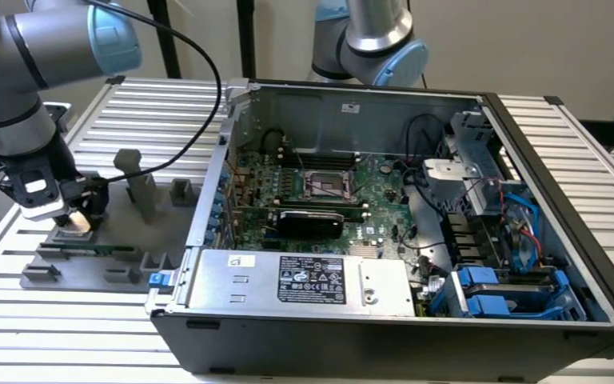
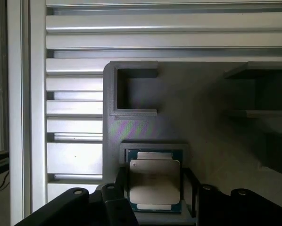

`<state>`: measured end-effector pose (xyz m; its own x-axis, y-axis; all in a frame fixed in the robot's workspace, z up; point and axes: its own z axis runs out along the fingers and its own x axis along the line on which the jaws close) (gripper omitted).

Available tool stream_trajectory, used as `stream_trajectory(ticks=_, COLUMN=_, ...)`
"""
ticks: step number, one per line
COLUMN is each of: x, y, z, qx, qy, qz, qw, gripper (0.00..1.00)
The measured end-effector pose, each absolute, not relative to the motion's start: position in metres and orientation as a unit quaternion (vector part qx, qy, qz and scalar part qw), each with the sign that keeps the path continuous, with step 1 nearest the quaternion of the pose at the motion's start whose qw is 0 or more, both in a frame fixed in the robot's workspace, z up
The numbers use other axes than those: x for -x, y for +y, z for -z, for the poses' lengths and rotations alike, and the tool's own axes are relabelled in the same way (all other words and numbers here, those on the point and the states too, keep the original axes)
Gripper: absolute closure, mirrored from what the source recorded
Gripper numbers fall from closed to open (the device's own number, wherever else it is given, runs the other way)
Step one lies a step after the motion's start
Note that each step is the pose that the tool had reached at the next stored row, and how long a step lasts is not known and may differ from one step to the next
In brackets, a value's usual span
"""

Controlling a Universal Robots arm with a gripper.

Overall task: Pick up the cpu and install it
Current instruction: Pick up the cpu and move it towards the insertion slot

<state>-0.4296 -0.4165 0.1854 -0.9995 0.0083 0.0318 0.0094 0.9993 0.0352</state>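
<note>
At the exterior view's left, the pincer point(image 1: 76, 222) was held low over the grey fixture point(image 1: 85, 270) on the surface point(image 1: 157, 104). The cpu point(image 2: 154, 181) was seated in a recess of that fixture, flanked by the spread, unclenched fingers point(image 2: 122, 181). The socket point(image 1: 328, 186) was housed inside the open-topped case point(image 1: 392, 104).

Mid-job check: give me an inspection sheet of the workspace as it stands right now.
Surface: slatted metal table, carrying a grey fixture plate beside an open computer case.
Job's things: chip lying flat in a pocket of the fixture plate; socket on the motherboard inside the case.
Clutter: green memory module in the fixture plate.
End effector: low over the fixture plate, right at the chip.
Cables: black cable looping from the arm towards the case; coloured wires inside the case.
Surroundings: second arm behind the case.
</note>
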Motion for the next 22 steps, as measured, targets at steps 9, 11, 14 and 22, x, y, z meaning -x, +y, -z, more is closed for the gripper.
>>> stream_trajectory(ticks=9, x=0.43, y=-0.417, z=-0.188, qx=0.004, qy=-1.0, qz=0.017, qw=0.016, gripper=0.46)
stream_trajectory(ticks=11, x=0.43, y=-0.417, z=-0.191, qx=0.004, qy=-1.0, qz=0.017, qw=0.016, gripper=0.46)
stream_trajectory(ticks=14, x=0.43, y=-0.417, z=-0.197, qx=0.004, qy=-1.0, qz=0.017, qw=0.016, gripper=0.46)
stream_trajectory(ticks=22, x=0.43, y=-0.417, z=-0.225, qx=0.004, qy=-1.0, qz=0.017, qw=0.016, gripper=0.46)
